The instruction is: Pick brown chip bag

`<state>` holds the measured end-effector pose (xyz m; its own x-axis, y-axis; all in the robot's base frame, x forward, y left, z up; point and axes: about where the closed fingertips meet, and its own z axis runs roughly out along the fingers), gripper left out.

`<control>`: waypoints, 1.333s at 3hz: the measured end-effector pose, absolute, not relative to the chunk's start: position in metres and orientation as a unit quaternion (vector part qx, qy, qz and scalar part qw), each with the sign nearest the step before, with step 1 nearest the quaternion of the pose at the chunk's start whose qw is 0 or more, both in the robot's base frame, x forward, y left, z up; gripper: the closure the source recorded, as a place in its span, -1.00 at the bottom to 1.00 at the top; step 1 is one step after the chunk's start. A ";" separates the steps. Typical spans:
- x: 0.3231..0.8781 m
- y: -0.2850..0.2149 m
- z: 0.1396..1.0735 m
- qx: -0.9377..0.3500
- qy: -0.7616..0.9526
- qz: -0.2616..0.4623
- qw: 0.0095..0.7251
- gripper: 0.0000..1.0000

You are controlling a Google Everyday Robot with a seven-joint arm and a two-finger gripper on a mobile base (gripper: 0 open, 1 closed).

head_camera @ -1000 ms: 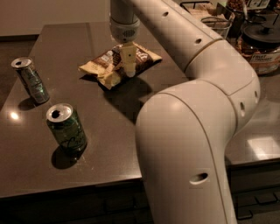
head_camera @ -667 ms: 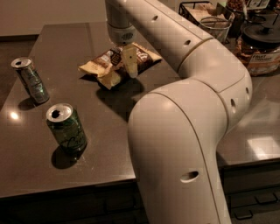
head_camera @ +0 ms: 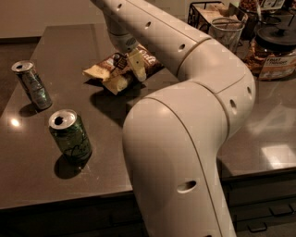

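The brown chip bag (head_camera: pixel 107 72) is crinkled, with a dark brown middle and pale yellow ends, at the back middle of the dark table (head_camera: pixel 55 41). My gripper (head_camera: pixel 128 65) reaches down from the arm above and is starting to close over the bag's middle. One pale finger (head_camera: pixel 138 65) lies across the front of the bag. The bag lies on the table, with its shadow on the surface below. My large white arm fills the middle and right of the view.
A green soda can (head_camera: pixel 70 135) stands near the table's front left. A second can (head_camera: pixel 31 84) stands at the left edge. At the back right are a drinking glass (head_camera: pixel 226 31), a black-lidded jar (head_camera: pixel 275 38) and a wire basket (head_camera: pixel 201 11).
The arm's elbow has swung closer to the camera and leftward. The gripper stays over the chip bag, which still lies on the table.
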<state>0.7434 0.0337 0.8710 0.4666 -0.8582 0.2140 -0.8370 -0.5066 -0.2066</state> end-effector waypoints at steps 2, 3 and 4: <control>0.736 0.043 0.890 -0.857 0.493 -0.145 0.051 0.21; 0.720 0.044 0.912 -0.850 0.506 -0.119 0.085 0.71; 0.712 0.042 0.932 -0.840 0.521 -0.102 0.113 1.00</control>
